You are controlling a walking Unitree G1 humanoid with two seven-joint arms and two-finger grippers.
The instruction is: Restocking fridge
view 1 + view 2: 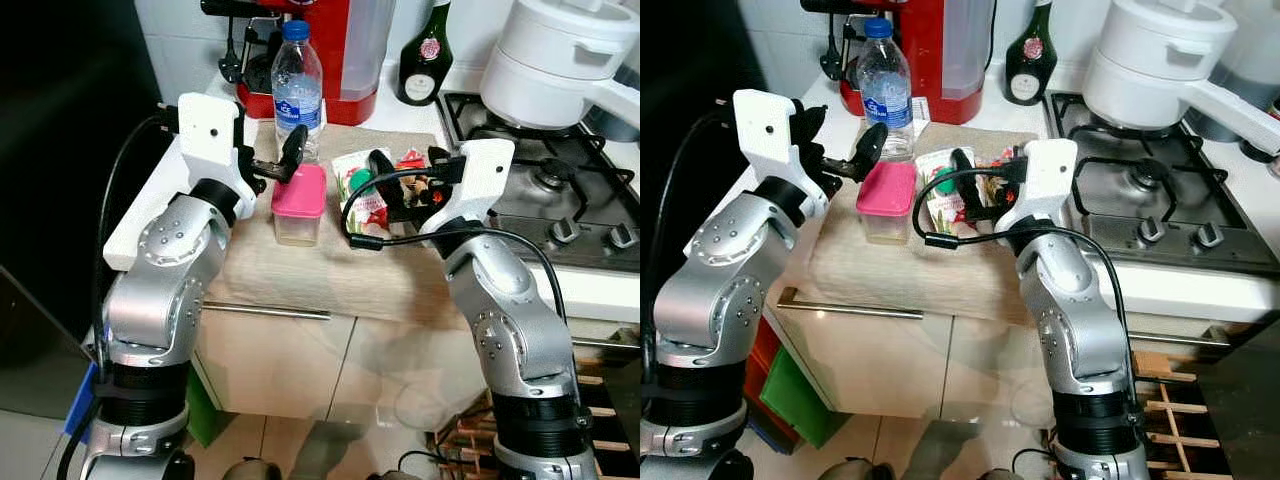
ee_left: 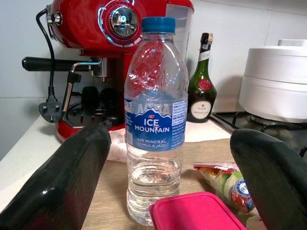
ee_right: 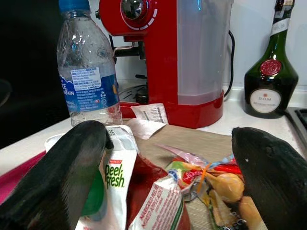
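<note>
Counter (image 1: 160, 205) across upper half of head views, hob (image 1: 560, 190) at right, white pot (image 1: 560, 60) upper right. Red coffee machine (image 1: 330, 50) and dark bottle (image 1: 425, 60) along the wall at top centre; judged fixtures, not stock.

Beige cloth (image 1: 330, 270) at frame centre, draped over the counter edge; serves as staging area, all loose goods lying on it.

Water bottle (image 2: 156, 124) upright at the cloth's far edge, upper centre, just behind pink box (image 1: 299, 205); box sits centre-left, lid on. Juice carton and snack bag just right of the box, centre of frame.

Left gripper (image 1: 277, 165) held level above the counter at upper left-centre, fingers spread wide, nothing between them. Left wrist view centres the bottle between the two fingers, box lid below: judged lined up for a bottle grasp, clearing the box.

Right gripper (image 1: 410, 190) at centre-right, low over the carton and snack bag, fingers also spread wide and empty. Right wrist view puts the carton and bag between the fingers: judged staged for a pick.

Fridge not identifiable; dark panel (image 1: 60, 130) at left edge too dark to tell. No item lifted yet; restocking judged at its start.
</note>
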